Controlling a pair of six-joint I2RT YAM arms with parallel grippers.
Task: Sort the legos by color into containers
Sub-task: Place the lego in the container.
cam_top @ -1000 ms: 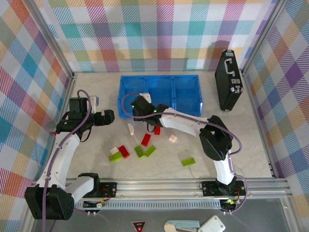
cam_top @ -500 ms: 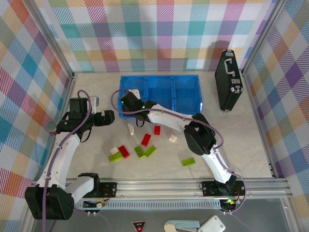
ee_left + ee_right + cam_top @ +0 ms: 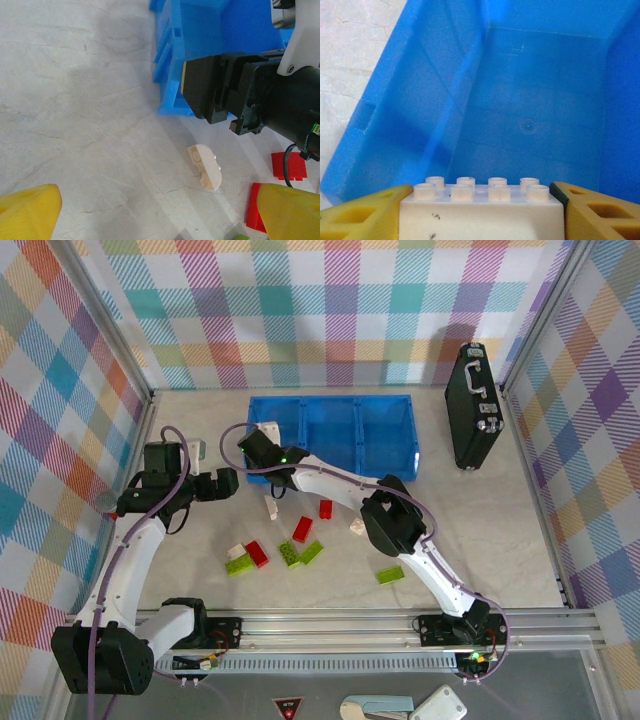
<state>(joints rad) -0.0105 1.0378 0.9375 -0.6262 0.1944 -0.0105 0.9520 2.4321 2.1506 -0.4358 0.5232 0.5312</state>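
The right gripper pinches a white brick between its yellow fingers, poised over the leftmost compartment of the blue tray in the upper middle of the top view. To do this well, I would lower the brick well inside the walls before letting go, so it cannot bounce over the near rim. The left gripper, fingers spread wide and holding nothing, hovers left of the tray, with the other bricks loose on the table below it in the frame.

The tray's left compartment lies bare; the right arm stretches between it and the loose bricks.
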